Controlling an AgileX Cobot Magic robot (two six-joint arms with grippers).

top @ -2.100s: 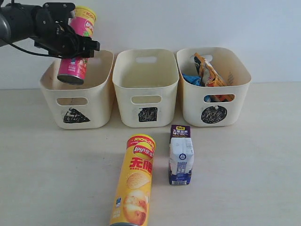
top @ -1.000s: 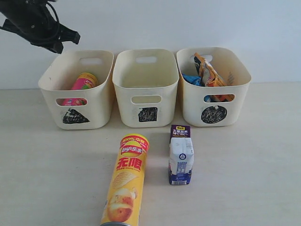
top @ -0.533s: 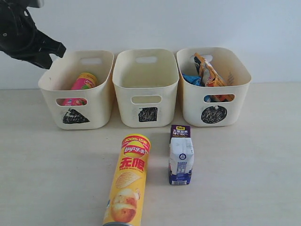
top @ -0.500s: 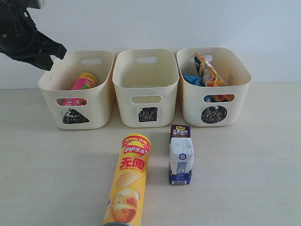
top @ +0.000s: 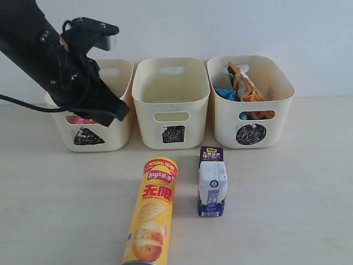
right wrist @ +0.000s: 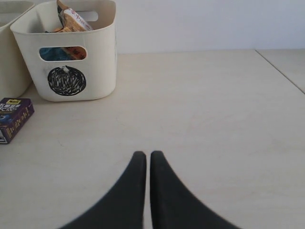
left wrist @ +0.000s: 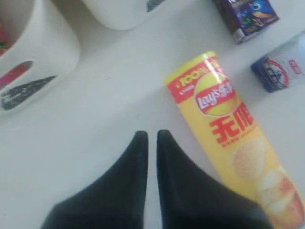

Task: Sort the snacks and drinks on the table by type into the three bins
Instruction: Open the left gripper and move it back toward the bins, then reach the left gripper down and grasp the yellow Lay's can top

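Exterior view: left gripper (top: 116, 110) pressed together, empty; yellow tube (top: 151, 218), lying at its 5 o'clock, could roll against the carton (top: 212, 185) when grasped; right gripper (right wrist: 144, 155) likewise pressed together

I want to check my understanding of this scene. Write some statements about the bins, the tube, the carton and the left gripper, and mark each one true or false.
1. The yellow tube lies on its side on the table. True.
2. The carton is inside the bin marked with a square. False: it stands upright on the table, beside the yellow tube.
3. The bin marked with a circle holds crinkly bags. True.
4. The left gripper grips the yellow tube. False: its fingers are shut on nothing, above the table beside the tube.
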